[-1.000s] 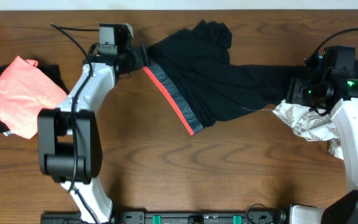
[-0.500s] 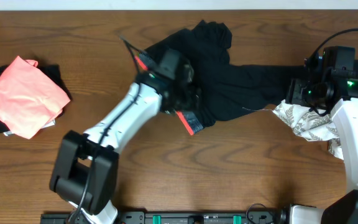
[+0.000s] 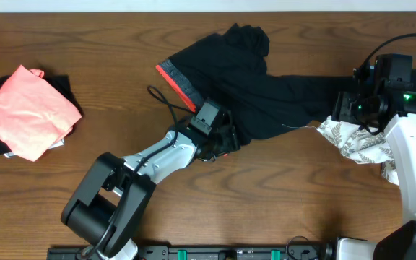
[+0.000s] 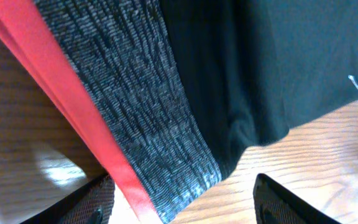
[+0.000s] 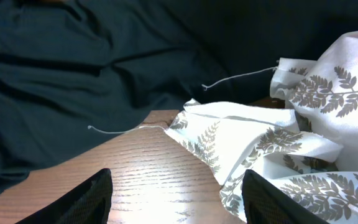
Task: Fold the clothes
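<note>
**Overhead view:** I look straight down from high above on the whole brown wooden surface (image 3: 280,209).

**Left wrist view:** I look down at close range, past the left gripper (image 4: 185,202), on the grey, coral-edged waistband (image 4: 135,106) of the long black leggings (image 4: 278,56).

**Right wrist view:** I look down from higher up, past the right gripper (image 5: 179,199), on the black leggings and the white leaf-print cloth (image 5: 291,155).

The overhead view contains both patches.

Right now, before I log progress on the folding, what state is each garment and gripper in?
Black leggings: unfolded, rumpled, spread out.
Waistband: lying flat, its corner between the left gripper's fingers.
Leaf-print cloth: crumpled, beside the leggings.
Coral-pink cloth: looks folded, lying on a dark cloth.
Left gripper: open, over the waistband corner.
Right gripper: open, holding nothing.
</note>
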`<state>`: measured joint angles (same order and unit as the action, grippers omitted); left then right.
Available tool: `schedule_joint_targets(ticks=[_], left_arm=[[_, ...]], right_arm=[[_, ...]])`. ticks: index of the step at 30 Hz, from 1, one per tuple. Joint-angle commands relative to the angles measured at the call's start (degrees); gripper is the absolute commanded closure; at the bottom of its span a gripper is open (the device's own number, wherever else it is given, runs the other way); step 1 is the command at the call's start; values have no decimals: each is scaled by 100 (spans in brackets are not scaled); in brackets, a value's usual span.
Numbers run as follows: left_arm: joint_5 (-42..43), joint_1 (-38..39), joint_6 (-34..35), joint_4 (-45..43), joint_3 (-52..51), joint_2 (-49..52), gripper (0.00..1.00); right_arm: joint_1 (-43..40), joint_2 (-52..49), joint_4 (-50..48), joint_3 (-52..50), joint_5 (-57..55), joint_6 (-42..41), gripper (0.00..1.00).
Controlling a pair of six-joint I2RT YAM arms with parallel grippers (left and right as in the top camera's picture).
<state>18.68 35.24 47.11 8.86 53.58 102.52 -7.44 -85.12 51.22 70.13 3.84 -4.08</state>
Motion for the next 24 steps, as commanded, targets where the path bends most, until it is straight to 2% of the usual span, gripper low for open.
schedule_joint_targets(ticks=[1,5,7,8,9,12,16,18,19,24], left_arm=[[-227,101,400,-81,-280,120,28],[-229,177,450,-85,-280,120,29],[-229,177,450,-92,-280,120,41],[-247,175,450,-92,-280,120,55],[-275,175,448,-87,-280,120,64],[-299,175,446,-92,-280,120,78],[-334,175,446,-177,-280,120,81],[-341,175,446,-238,-280,120,92],[-345,175,442,-280,-280,120,94],[-455,170,330,-424,-278,46,94]], right_arm=[[44,4,22,15,-44,28,35],[44,4,42,15,-44,28,35],[44,4,42,15,-44,31,35],[44,4,42,15,-44,28,35],[44,4,42,15,-44,28,35],[44,4,42,15,-44,31,35],[44,4,42,15,-44,28,35],[44,4,42,15,-44,28,35],[44,4,42,15,-44,28,35],[44,4,39,15,-44,28,35]])
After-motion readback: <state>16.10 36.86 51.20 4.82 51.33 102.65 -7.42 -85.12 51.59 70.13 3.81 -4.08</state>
